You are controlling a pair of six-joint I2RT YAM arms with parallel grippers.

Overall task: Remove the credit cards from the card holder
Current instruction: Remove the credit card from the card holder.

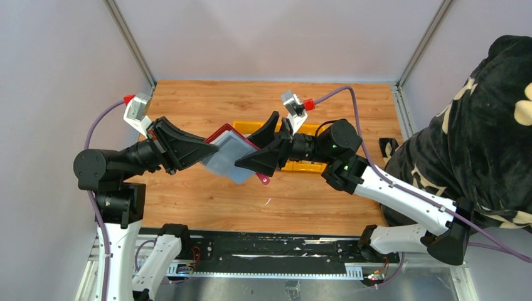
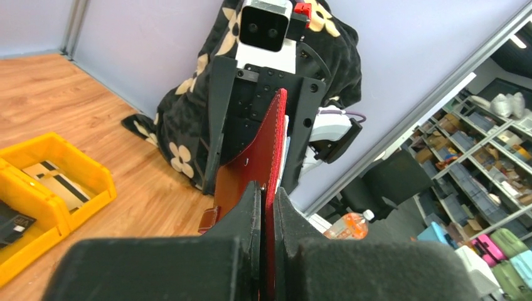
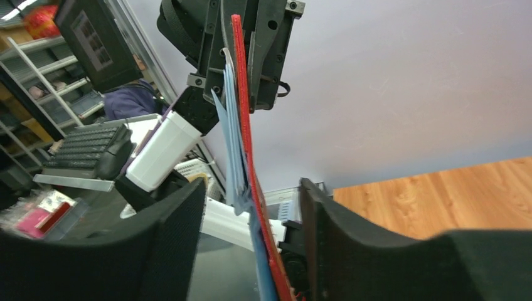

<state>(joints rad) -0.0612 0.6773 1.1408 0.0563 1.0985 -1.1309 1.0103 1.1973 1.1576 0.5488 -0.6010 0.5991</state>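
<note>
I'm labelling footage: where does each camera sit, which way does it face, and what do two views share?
Top external: above, behind the bases, looking down at the table; both arms show, left gripper and right gripper at the card holder.
Left wrist: on the left arm, facing the right; own fingers pinch the card holder.
Right wrist: on the right arm, facing the left; own open fingers straddle it.
Shared: both wrist views see it edge-on.

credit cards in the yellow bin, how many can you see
2: pale striped card in an end compartment of the yellow bin, dark card in the next; others may be hidden.
</note>
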